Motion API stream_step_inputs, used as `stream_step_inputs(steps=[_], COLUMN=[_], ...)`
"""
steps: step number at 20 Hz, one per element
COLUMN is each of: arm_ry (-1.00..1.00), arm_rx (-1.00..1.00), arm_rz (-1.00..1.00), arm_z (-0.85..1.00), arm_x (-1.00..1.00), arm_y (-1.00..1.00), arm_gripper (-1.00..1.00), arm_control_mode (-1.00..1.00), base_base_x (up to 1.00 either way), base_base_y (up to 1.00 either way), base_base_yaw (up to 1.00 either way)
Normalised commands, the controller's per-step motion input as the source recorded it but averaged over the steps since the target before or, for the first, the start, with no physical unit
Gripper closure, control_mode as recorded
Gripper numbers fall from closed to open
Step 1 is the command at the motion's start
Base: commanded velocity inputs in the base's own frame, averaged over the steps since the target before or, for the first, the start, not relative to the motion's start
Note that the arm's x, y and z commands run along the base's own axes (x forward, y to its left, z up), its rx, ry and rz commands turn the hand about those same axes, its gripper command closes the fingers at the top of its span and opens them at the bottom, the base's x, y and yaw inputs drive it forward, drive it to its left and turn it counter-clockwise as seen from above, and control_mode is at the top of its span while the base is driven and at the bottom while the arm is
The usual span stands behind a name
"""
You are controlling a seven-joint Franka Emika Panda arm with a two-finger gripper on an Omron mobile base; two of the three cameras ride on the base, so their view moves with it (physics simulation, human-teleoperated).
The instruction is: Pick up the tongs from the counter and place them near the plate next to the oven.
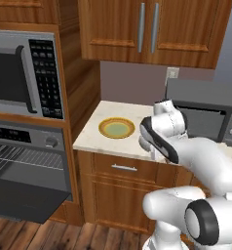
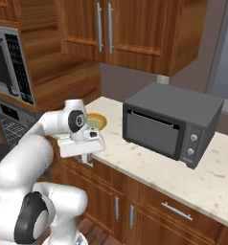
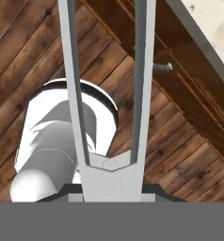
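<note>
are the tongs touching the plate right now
Apart. In the hand view the tongs sit in the gripper over the wood floor, off the counter edge. In the left base view the plate lies alone on the counter.

Even, soft light is filling the kitchen — no glare. Faint shadows are lying under the upper cabinets [image 1: 152, 29] — edges looking slightly soft.

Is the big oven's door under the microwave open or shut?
Open. In the left base view, the oven shows its wire racks, and its dark door is folded down flat.
</note>
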Motion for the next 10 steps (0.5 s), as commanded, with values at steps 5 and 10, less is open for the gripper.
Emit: stream_step_inputs(steps=[5,10], arm_ry=[0.04,0.0], arm_rx=[0.01,0.04], arm_rz=[0.0,0.0], arm_z=[-0.01,-0.02], arm_x=[0.95,0.89], arm_y=[-0.05,-0.06], arm_gripper=[1.0,1.0], arm_control_mode=[-1.0,-1.0], base_base_x=[0.0,0.0], base_base_y=[0.0,0.0], base_base_yaw=[0.0,0.0])
